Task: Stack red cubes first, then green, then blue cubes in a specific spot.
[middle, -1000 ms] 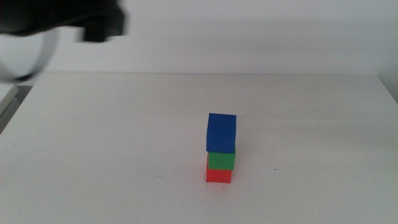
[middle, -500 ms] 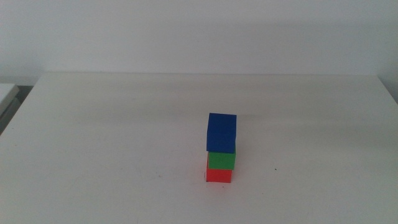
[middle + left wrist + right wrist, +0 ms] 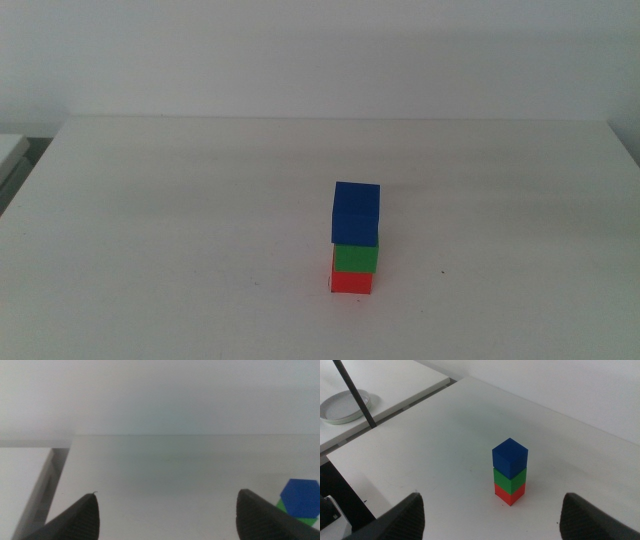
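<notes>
A three-cube tower stands on the white table. The red cube (image 3: 351, 283) is at the bottom, the green cube (image 3: 356, 259) sits on it, and the blue cube (image 3: 357, 212) is on top. The right wrist view shows the same tower: red (image 3: 510, 493), green (image 3: 510, 479), blue (image 3: 510, 456). Neither arm appears in the middle view. My left gripper (image 3: 167, 517) is open and empty, far from the tower, with the blue cube (image 3: 300, 498) at its frame's edge. My right gripper (image 3: 492, 515) is open and empty, held back from the tower.
A tiny dark speck (image 3: 443, 271) marks the tabletop right of the tower. Beyond the table's edge, the right wrist view shows a side surface with a round white dish (image 3: 345, 405) and a thin dark rod (image 3: 354, 395).
One second ago a dark arm hung at the upper left of the middle view. It has left the picture. The tower has not moved.
</notes>
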### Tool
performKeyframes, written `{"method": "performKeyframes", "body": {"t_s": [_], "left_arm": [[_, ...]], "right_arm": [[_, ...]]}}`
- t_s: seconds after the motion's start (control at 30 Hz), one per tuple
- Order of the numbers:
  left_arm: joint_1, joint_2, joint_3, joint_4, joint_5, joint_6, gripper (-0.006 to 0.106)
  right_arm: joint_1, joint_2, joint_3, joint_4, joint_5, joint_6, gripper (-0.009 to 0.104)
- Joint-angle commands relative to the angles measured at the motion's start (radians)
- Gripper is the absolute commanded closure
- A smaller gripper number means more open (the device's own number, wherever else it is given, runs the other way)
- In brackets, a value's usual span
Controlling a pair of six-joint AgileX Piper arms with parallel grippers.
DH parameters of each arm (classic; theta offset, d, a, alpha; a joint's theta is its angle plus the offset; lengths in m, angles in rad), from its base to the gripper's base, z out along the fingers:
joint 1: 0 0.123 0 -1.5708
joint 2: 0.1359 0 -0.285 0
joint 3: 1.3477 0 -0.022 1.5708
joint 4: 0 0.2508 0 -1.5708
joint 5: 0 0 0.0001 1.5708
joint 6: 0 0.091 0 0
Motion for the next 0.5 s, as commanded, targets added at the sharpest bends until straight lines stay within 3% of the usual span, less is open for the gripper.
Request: {"method": "performKeyframes", "body": {"t_s": [0.0, 0.23, 0.4, 0.47], "left_arm": [[0.001, -0.003, 0.002, 0.015, -0.013, -0.001, 0.007], [0.001, -0.003, 0.014, 0.025, -0.013, -0.001, 0.007], [0.001, -0.068, 0.152, 0.028, -0.137, -0.001, 0.007], [0.001, -0.123, 0.227, 0.028, -0.197, -0.001, 0.007]], "right_arm": [[0.001, -0.003, 0.003, -0.006, -0.008, -0.005, 0.008], [0.001, -0.008, 0.065, -0.008, -0.008, -0.005, 0.008], [0.001, -0.059, 0.302, -0.062, -0.029, -0.005, 0.008], [0.001, -0.083, 0.404, -0.04, -0.061, -0.005, 0.008]]}}
